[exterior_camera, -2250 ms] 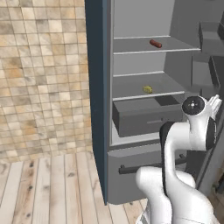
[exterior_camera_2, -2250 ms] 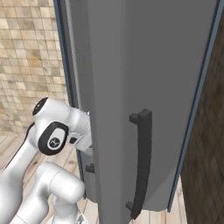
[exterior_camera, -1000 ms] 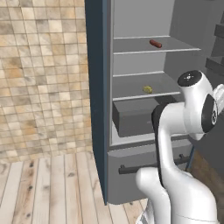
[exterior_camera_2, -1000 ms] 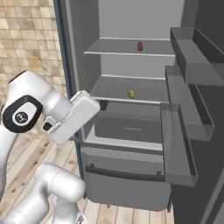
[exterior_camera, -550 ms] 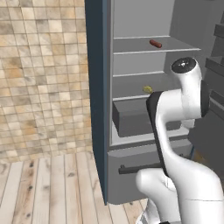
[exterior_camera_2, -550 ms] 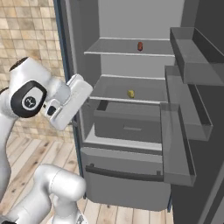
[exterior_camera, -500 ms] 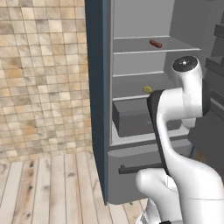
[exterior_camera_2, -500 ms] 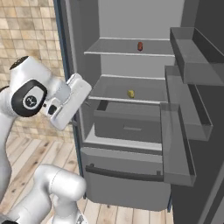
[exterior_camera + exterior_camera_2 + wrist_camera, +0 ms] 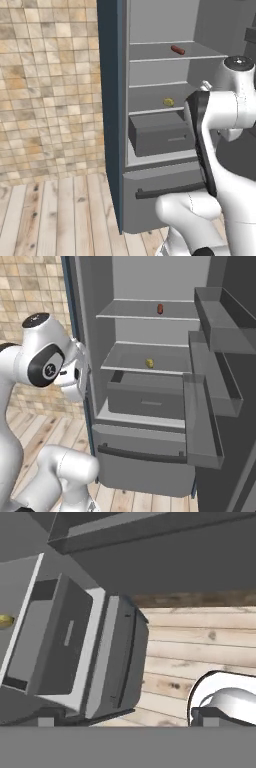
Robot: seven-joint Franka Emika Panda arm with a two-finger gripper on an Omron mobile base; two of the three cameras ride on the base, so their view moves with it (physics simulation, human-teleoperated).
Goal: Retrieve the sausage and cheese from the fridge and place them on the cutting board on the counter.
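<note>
One sausage (image 9: 160, 308) lies on the upper shelf of the open fridge (image 9: 150, 406), toward the right. One cheese (image 9: 149, 363) sits on the shelf below, near its middle, well apart from the sausage. One drawer (image 9: 145, 398) is shut beneath it. Gripper (image 9: 125, 721) jaws stand wide apart, holding nothing, aimed down past the drawer toward the wooden floor (image 9: 200, 647).
</note>
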